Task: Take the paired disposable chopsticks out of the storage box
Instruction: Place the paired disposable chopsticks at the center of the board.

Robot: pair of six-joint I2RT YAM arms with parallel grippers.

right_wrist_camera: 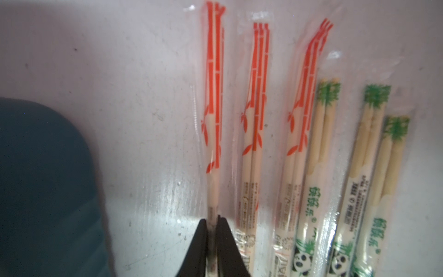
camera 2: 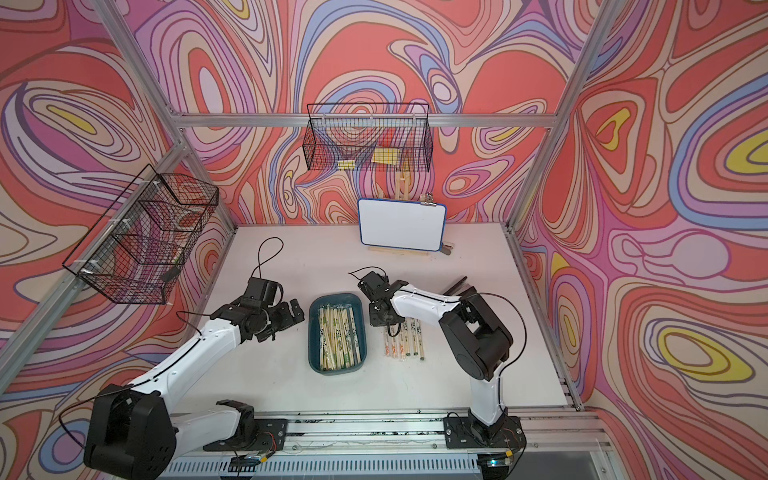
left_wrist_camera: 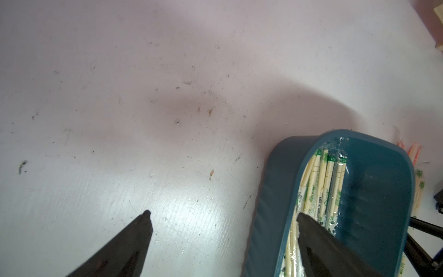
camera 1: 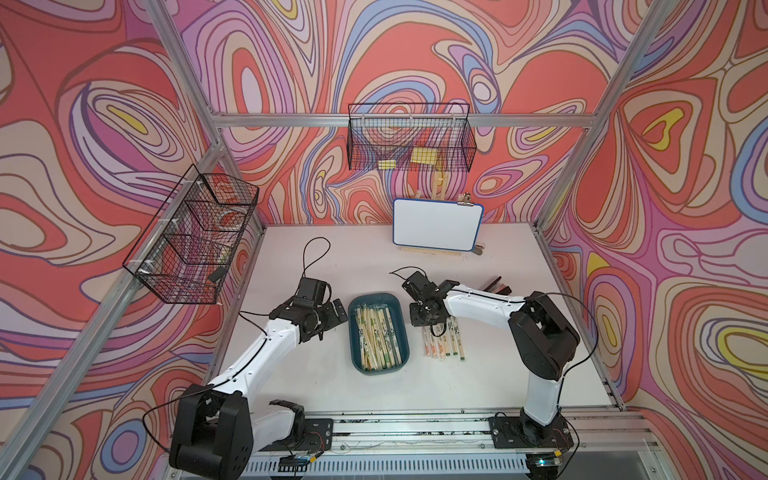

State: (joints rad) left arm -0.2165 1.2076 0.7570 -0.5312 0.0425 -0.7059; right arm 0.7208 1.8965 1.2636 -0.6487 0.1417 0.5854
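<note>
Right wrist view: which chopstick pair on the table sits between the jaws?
The orange-printed pair at the row's end nearest the storage box; the other five, two orange and three green, lie outside the jaws.

Top views: bright, even, diffuse light, seemingly from above; wall colours are saturated and the centre of the frame is sharp.
Shadows: faint and soft-edged under the arms on the table; in the left wrist view a broad dim patch spreads across mid-frame.
Glare: white sheen on the table at lower centre of both wrist views; the sleeves of the paired disposable chopsticks glint.
Blur: the right wrist view is soft and smeared throughout; the storage box at lower left is a featureless teal mass.
Contrast: the left hand reads near-black, with little detail.
Distortion: wide-angle; frame rails splay toward the upper corners.
</note>
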